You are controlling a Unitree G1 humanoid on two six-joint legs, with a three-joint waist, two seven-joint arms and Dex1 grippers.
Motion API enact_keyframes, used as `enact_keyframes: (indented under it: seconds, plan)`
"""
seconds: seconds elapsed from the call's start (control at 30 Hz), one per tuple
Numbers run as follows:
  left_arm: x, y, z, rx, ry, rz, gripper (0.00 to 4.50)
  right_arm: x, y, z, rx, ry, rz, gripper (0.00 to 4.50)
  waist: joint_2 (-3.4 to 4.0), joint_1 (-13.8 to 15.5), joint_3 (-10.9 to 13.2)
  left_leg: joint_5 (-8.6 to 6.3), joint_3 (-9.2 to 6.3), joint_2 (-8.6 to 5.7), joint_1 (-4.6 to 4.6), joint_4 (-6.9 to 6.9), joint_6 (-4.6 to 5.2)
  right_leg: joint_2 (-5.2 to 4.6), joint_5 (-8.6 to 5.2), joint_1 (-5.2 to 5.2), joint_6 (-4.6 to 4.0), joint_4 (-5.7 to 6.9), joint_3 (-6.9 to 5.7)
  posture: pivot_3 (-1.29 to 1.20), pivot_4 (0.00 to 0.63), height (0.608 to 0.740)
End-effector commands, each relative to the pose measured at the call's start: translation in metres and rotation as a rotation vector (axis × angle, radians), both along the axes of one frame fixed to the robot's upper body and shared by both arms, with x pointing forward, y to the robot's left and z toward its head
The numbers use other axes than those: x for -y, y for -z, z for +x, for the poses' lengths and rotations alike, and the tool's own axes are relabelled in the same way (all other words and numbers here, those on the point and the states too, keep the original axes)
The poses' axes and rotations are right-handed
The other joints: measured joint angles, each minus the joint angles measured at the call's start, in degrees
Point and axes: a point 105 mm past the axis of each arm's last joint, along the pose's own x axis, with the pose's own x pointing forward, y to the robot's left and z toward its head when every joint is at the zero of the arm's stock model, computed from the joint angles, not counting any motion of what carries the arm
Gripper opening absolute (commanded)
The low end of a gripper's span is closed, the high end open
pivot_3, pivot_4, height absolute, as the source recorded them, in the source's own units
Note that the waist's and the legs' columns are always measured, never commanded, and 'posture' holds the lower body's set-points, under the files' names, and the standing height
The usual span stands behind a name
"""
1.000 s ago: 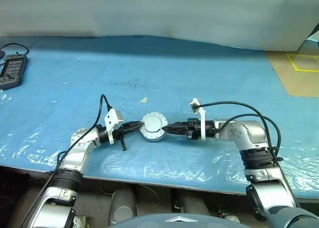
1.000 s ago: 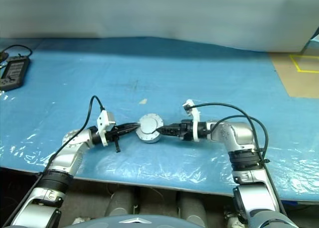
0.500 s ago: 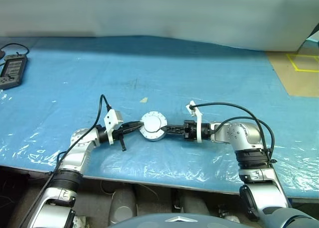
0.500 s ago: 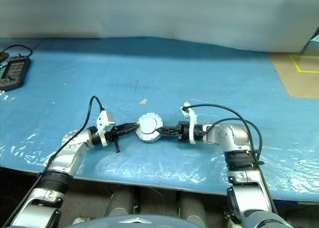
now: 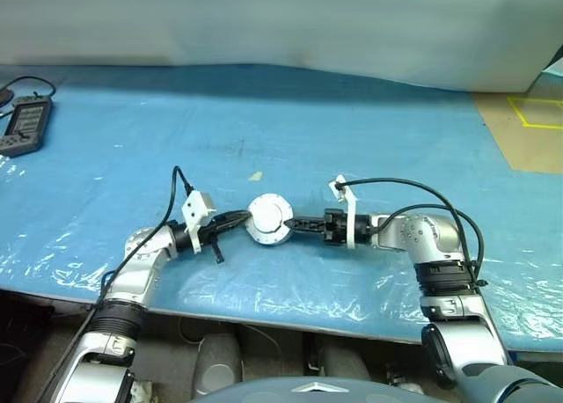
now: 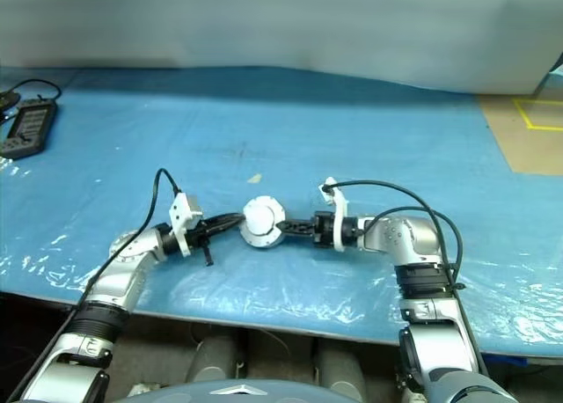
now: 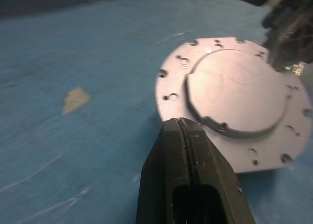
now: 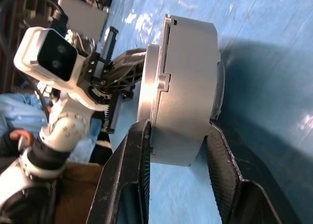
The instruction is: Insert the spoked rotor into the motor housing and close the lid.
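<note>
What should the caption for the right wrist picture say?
Right gripper clamps the closed motor housing top and bottom above the blue table.

A blue plastic-covered table (image 5: 352, 130) lies below 1 grey round lid (image 5: 269, 219) held up at centre and carries a black handset (image 5: 23, 124) upper left, a small tan scrap (image 5: 254, 176).

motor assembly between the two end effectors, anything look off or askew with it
Nothing stands out. The lid sits flush and centred on the motor housing, with no gap or tilt visible from the side. The right end effector grips the stack top and bottom; the left end effector, shut, presses against its rim. The blue sheet is wrinkled.
</note>
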Motion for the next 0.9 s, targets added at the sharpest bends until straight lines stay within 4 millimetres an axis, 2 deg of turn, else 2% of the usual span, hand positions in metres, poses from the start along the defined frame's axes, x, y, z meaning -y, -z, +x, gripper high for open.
enact_keyframes:
  seconds: [0.03,0.17,0.3,0.4,0.47,0.63,0.8,0.9]
  plan:
    - [-0.011,0.002,0.014,-0.122,-0.147,-0.026,0.0,0.009,-0.033,0.024,0.075,0.088,0.105,1.25,0.01,-0.31,0.02,0.0,-0.01,-0.01,-0.03,0.08,0.0,0.0,0.0,-0.05,0.0,0.1,0.02,0.0,0.15,0.74]
    - [-0.01,-0.011,0.016,-0.201,-0.159,-0.179,0.0,0.015,-0.05,0.038,0.098,0.136,0.17,1.25,-0.01,-0.64,0.05,0.01,-0.04,-0.03,-0.29,0.23,-0.01,0.0,-0.01,-0.32,-0.01,0.3,0.04,0.0,0.15,0.74]
    - [-0.009,-0.029,0.018,-0.27,-0.137,-0.403,0.0,0.019,-0.065,0.049,0.106,0.178,0.236,1.25,-0.01,-0.73,0.06,0.02,-0.03,-0.13,-0.71,0.44,-0.02,0.08,-0.03,-0.78,-0.07,0.53,0.03,0.0,0.15,0.74]
    - [-0.004,-0.06,0.011,-0.334,-0.015,-0.733,0.55,0.017,-0.078,0.055,0.102,0.204,0.308,1.25,-0.01,-0.94,0.1,0.02,-0.04,-0.04,-0.84,0.65,-0.02,0.2,-0.03,-0.86,-0.1,0.61,0.01,0.0,0.15,0.74]
    - [-0.003,-0.074,0.007,-0.362,0.039,-0.897,1.18,0.016,-0.086,0.056,0.097,0.209,0.35,1.25,0.01,-0.93,0.13,0.02,-0.05,-0.02,-0.89,0.7,-0.03,0.2,-0.03,-0.88,-0.13,0.62,-0.02,0.0,0.15,0.74]
    - [-0.008,-0.072,0.007,-0.439,0.04,-1.073,2.92,0.007,-0.099,0.056,0.097,0.201,0.426,1.25,0.0,-0.89,0.15,0.01,-0.05,-0.02,-0.89,0.72,-0.02,0.2,-0.04,-0.87,-0.14,0.61,-0.02,0.0,0.15,0.74]
    - [-0.002,-0.074,0.001,-0.508,0.099,-1.134,4.49,0.005,-0.108,0.052,0.093,0.177,0.459,1.25,0.0,-0.55,0.25,0.02,-0.06,-0.03,-0.96,0.71,-0.02,0.19,-0.04,-0.87,-0.13,0.53,-0.05,0.0,0.15,0.74]
    - [0.003,-0.073,-0.002,-0.556,0.133,-1.145,4.49,0.004,-0.111,0.051,0.093,0.168,0.471,1.25,0.02,-0.57,0.29,0.02,-0.07,-0.02,-0.96,0.7,-0.03,0.19,-0.03,-0.88,-0.12,0.54,-0.06,0.0,0.15,0.74]
